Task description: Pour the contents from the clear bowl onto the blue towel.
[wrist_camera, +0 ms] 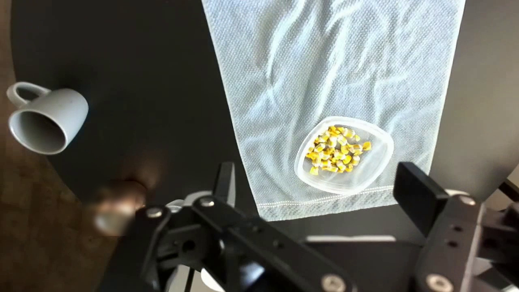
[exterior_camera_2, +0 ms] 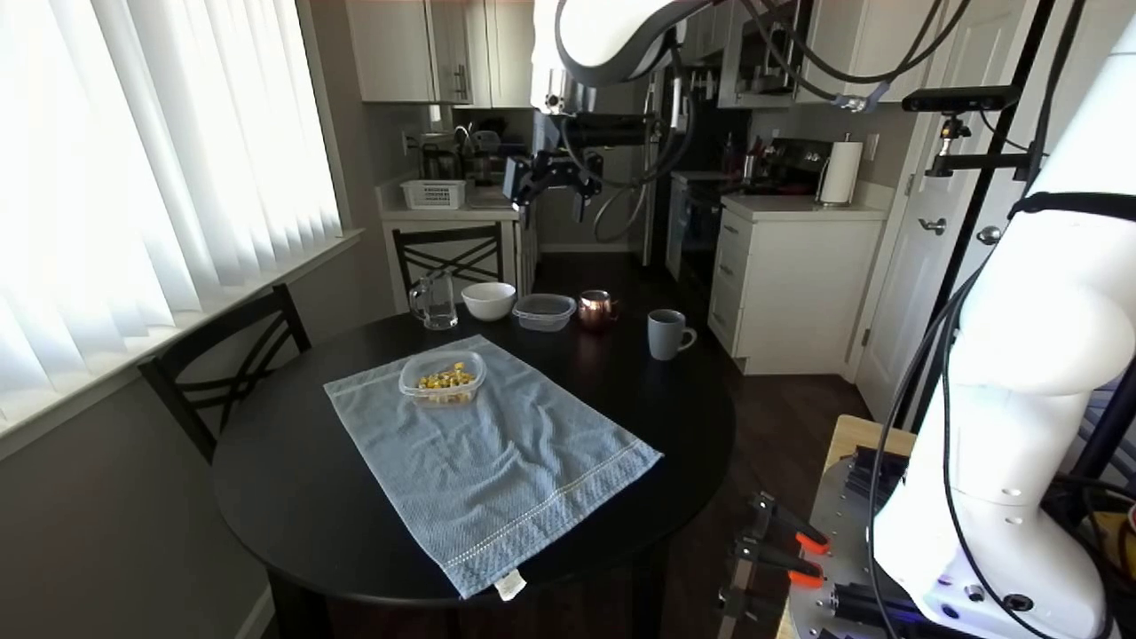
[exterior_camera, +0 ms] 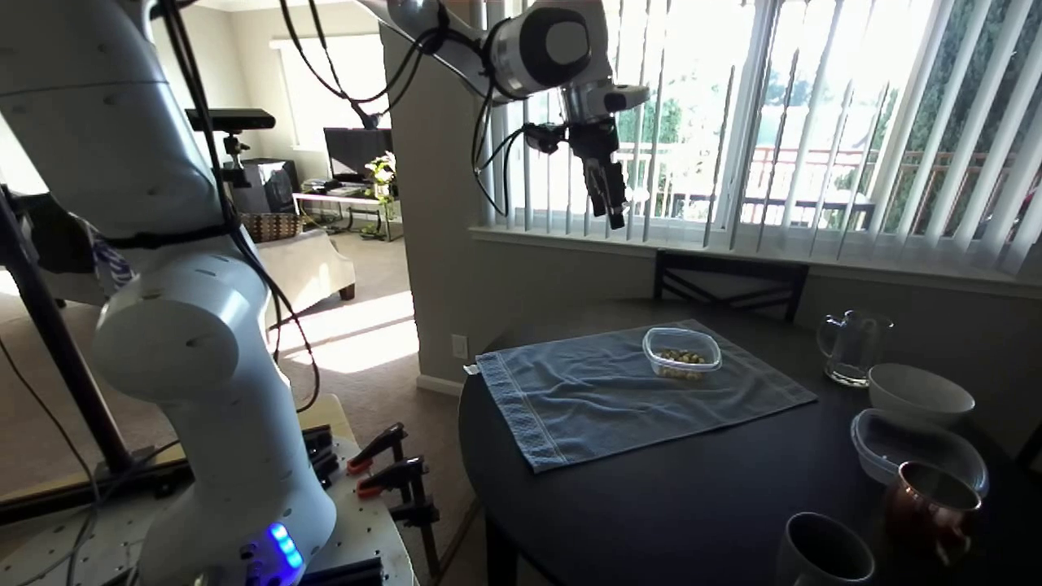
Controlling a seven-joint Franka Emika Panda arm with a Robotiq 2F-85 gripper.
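The clear bowl [exterior_camera: 684, 338] sits upright on the blue towel [exterior_camera: 570, 399], near the towel's end away from the tag. It also shows in an exterior view [exterior_camera_2: 424, 367] and in the wrist view [wrist_camera: 375, 162]. Yellow corn kernels [wrist_camera: 336, 150] lie inside it, bunched toward one side. The towel is spread with wrinkles on the table, also seen in an exterior view [exterior_camera_2: 541, 461]. My gripper [exterior_camera: 607, 218] is high above the table, apart from the bowl. In the wrist view the gripper [wrist_camera: 318, 176] has its fingers wide apart with nothing between them; the bowl appears well beyond them.
The dark round table [exterior_camera_2: 293, 479] also bears a glass mug [exterior_camera_2: 437, 303], a white bowl [exterior_camera_2: 489, 302], a second clear container [exterior_camera_2: 544, 312], a copper mug [exterior_camera_2: 596, 311] and a grey mug [exterior_camera_2: 667, 335]. Chairs [exterior_camera_2: 235, 364] and a window with blinds [exterior_camera: 733, 122] stand beside the table.
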